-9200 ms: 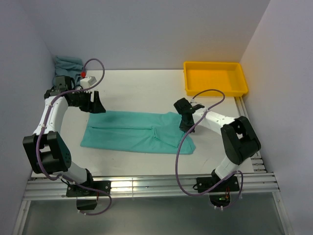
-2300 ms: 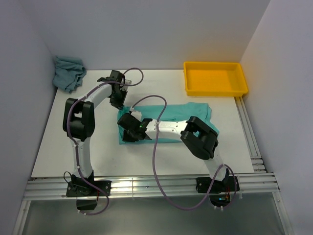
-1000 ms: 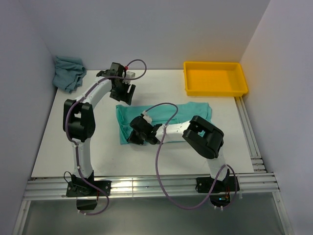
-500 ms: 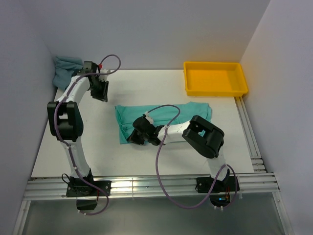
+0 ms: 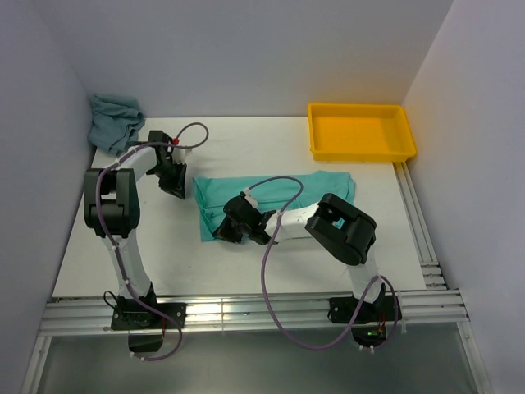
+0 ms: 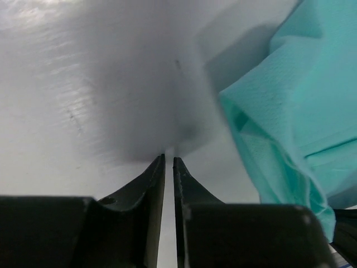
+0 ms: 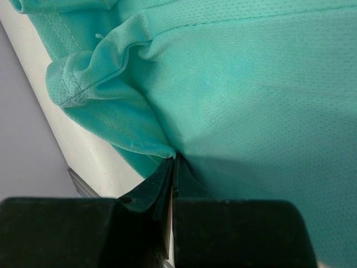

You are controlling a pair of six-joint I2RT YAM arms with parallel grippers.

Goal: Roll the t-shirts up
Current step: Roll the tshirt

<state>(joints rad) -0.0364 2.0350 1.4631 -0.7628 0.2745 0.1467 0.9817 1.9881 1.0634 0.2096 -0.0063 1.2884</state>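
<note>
The bright mint t-shirt (image 5: 316, 187) lies folded into a long band across the middle of the table. My right gripper (image 5: 224, 229) sits at the band's near left end. In the right wrist view it (image 7: 173, 158) is shut, and the mint cloth (image 7: 251, 84) gathers into a crease right at its tips. My left gripper (image 5: 178, 189) is low over the bare table just left of the band's far left corner (image 6: 290, 111). Its jaws (image 6: 169, 158) are almost together, a thin slit between them and nothing in it. The grey-teal t-shirt (image 5: 113, 120) lies crumpled in the back left corner.
A yellow plastic tray (image 5: 362, 107) stands at the back right. Walls close in the table on the left, back and right. Metal rails (image 5: 246, 310) run along the near edge by the arm bases.
My left gripper swung from near the crumpled grey-teal shirt down to the mint shirt's left edge, closing its jaws on the way. The right gripper has moved well to the left.
</note>
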